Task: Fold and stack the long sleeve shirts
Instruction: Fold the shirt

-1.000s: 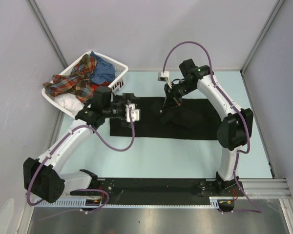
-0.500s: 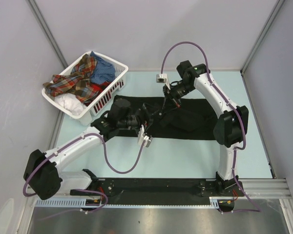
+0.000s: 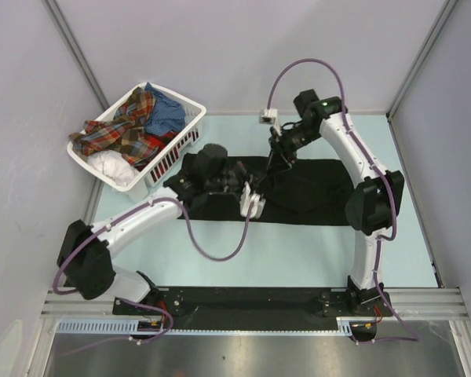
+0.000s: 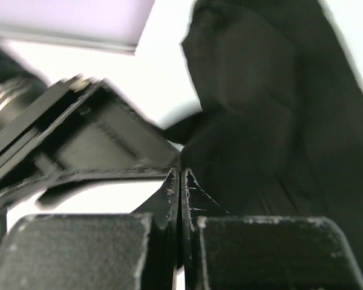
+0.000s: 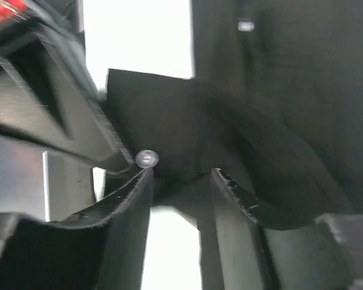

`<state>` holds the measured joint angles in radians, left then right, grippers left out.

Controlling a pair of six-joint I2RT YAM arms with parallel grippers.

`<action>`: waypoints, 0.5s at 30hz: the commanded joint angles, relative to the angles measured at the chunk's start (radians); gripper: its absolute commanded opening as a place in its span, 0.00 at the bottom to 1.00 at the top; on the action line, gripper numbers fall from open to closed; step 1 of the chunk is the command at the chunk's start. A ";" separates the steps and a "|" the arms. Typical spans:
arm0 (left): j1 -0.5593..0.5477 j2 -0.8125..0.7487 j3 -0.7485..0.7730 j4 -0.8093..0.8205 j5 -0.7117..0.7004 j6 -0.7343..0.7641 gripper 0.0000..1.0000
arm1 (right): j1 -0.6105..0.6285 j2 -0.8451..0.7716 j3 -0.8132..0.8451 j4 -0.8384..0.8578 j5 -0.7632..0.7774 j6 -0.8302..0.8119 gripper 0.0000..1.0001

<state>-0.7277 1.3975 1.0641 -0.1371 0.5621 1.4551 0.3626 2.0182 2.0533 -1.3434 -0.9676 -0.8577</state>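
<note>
Beside the basket (image 3: pixel 175 151), black shirt (image 3: pixel 318 188) prob. soft, light, floppy: pinch an edge. L gripper (image 4: pixel 180 176) closed tight, R gripper (image 5: pixel 181 174) jaws apart

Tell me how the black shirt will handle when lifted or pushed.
Probably floppy: the shirt lies flat with soft folds. Spread so wide, it would likely sag and trail. Pushed, it would probably bunch, like its middle.

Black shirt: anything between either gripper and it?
Nothing visible. The left gripper is shut with its tips right at a fold of the black shirt, and the right gripper has its jaws apart over the same cloth. The two grippers sit close together there.
</note>
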 commanded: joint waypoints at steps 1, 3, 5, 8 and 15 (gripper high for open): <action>0.040 0.151 0.255 0.002 0.036 -0.353 0.00 | -0.176 -0.013 0.117 -0.040 0.043 0.087 0.56; 0.066 0.242 0.432 -0.012 0.032 -0.530 0.00 | -0.250 -0.024 0.163 0.027 0.081 0.158 0.67; 0.111 0.395 0.640 -0.016 0.004 -0.655 0.00 | -0.355 -0.044 0.177 0.088 0.093 0.210 0.73; 0.174 0.603 0.925 -0.022 -0.045 -0.864 0.00 | -0.497 -0.094 0.153 0.173 0.086 0.267 0.74; 0.228 0.902 1.255 0.095 -0.329 -1.182 0.00 | -0.544 -0.304 -0.227 0.232 0.128 0.215 0.64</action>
<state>-0.5106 2.2124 2.2402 -0.1204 0.4217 0.5377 -0.2295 1.8751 2.0052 -1.1599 -0.8497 -0.6460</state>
